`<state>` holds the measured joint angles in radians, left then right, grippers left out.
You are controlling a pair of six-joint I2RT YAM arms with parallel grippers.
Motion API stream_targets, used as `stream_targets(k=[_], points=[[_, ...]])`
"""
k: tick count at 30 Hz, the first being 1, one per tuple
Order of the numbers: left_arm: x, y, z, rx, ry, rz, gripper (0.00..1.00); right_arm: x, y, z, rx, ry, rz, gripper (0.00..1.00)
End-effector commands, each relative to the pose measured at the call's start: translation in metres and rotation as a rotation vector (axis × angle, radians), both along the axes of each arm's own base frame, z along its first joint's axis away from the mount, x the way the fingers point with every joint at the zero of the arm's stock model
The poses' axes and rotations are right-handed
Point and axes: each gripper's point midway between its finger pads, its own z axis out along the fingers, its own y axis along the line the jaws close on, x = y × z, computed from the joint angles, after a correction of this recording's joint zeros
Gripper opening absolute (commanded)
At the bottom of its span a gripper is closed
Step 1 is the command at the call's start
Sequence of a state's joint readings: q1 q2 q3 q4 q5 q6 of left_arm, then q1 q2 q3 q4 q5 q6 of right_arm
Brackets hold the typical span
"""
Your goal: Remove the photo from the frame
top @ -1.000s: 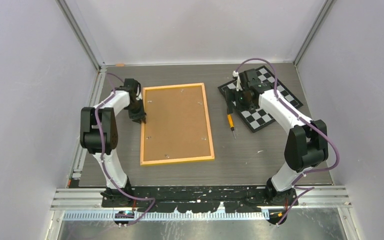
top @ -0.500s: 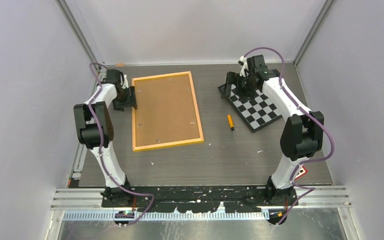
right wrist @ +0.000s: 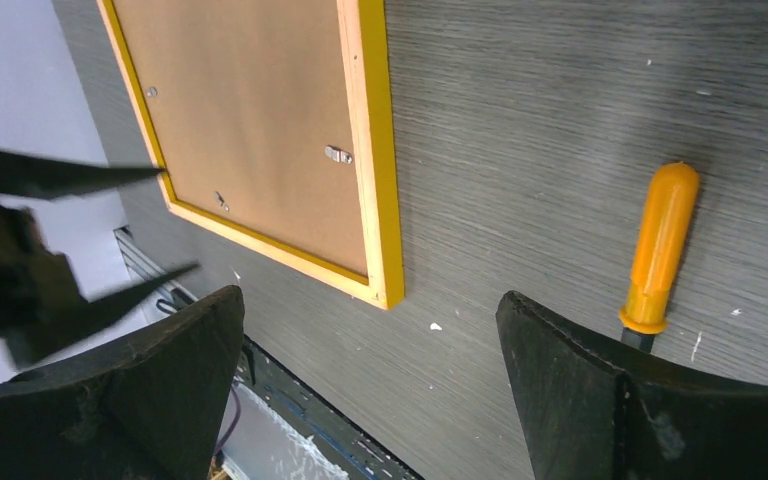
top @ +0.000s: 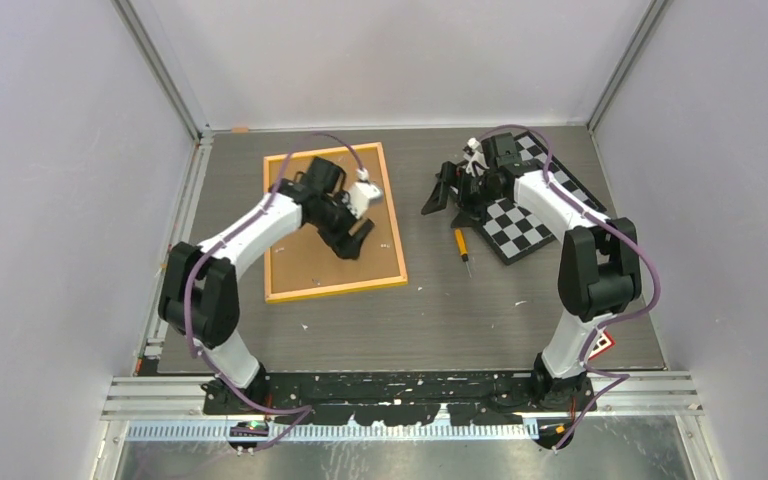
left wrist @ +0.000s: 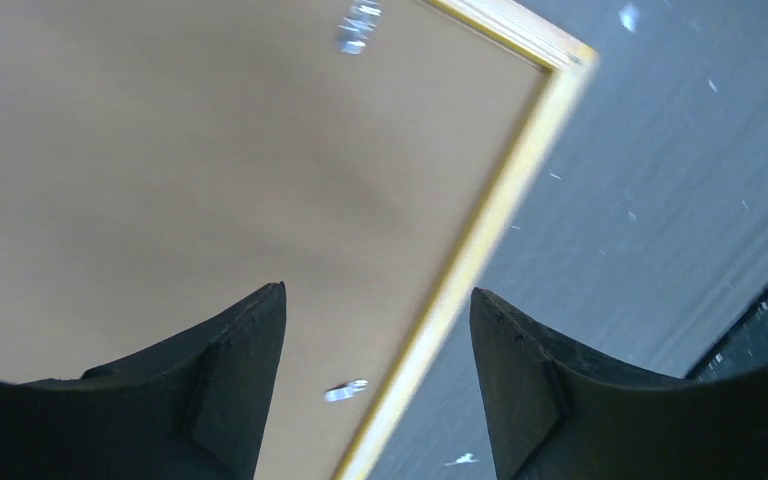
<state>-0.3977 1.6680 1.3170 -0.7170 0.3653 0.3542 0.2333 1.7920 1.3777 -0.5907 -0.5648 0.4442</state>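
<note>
The frame (top: 332, 285) lies back up on the table, left of centre, a thin yellow-orange border around a brown cork-like back (left wrist: 160, 150) with small metal clips (left wrist: 345, 390). The photo is hidden under that back. My left gripper (top: 355, 240) hovers above the frame's right part, open and holding nothing; in the left wrist view the left gripper (left wrist: 378, 300) straddles the yellow right edge (left wrist: 480, 250). My right gripper (top: 448, 195) hangs wide open over bare table right of the frame; the right wrist view shows the frame's near corner (right wrist: 385, 290) ahead of the right gripper (right wrist: 370, 300).
An orange-handled screwdriver (top: 461, 245) lies on the table between the frame and a black-and-white checkerboard (top: 525, 215) at the back right. The screwdriver (right wrist: 660, 245) sits just beyond my right finger. Grey walls close in the table on three sides.
The frame slid left and toward the back, turning slightly. My left arm swung from the frame's left edge to above its right part and opened. The right gripper moved left off the checkerboard.
</note>
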Motion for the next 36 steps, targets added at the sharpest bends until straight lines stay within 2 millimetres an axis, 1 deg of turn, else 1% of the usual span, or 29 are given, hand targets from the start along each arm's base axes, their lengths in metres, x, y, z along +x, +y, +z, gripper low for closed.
stream_targets(k=[1, 4, 7, 10, 13, 18, 21, 24, 25, 26, 31, 36], points=[[-0.040, -0.027, -0.021, 0.057, 0.038, -0.210, 0.68, -0.001, 0.008, -0.001, 0.039, 0.016, 0.015, 1.00], [-0.052, -0.045, -0.038, 0.109, 0.022, -0.288, 0.67, -0.008, 0.007, -0.010, 0.033, 0.047, 0.020, 1.00], [-0.060, -0.056, -0.054, 0.150, 0.015, -0.348, 0.65, -0.013, 0.006, -0.015, 0.030, 0.065, 0.017, 1.00], [-0.066, -0.059, -0.069, 0.211, 0.008, -0.393, 0.62, -0.016, 0.005, -0.017, 0.028, 0.069, 0.018, 1.00], [-0.071, -0.058, -0.080, 0.252, -0.014, -0.420, 0.58, -0.017, 0.004, -0.019, 0.026, 0.069, 0.018, 1.00], [-0.080, -0.056, -0.092, 0.283, -0.033, -0.459, 0.45, -0.019, 0.008, -0.030, 0.044, 0.119, 0.021, 1.00], [-0.082, -0.055, -0.095, 0.289, -0.037, -0.455, 0.33, -0.020, 0.013, -0.036, 0.062, 0.154, 0.029, 1.00], [-0.082, -0.058, -0.086, 0.262, -0.051, -0.446, 0.11, -0.022, 0.018, -0.041, 0.086, 0.183, 0.037, 0.99], [-0.081, -0.059, -0.079, 0.247, -0.063, -0.440, 0.04, -0.022, 0.020, -0.043, 0.091, 0.191, 0.039, 0.99], [-0.081, -0.062, -0.071, 0.228, -0.075, -0.430, 0.00, -0.022, 0.022, -0.043, 0.102, 0.198, 0.041, 0.99], [-0.074, -0.068, -0.034, 0.127, -0.126, -0.363, 0.00, -0.028, 0.036, -0.047, 0.164, 0.244, 0.071, 0.96], [-0.063, -0.074, -0.001, 0.024, -0.165, -0.299, 0.00, -0.036, 0.060, -0.041, 0.273, 0.303, 0.127, 0.95]])
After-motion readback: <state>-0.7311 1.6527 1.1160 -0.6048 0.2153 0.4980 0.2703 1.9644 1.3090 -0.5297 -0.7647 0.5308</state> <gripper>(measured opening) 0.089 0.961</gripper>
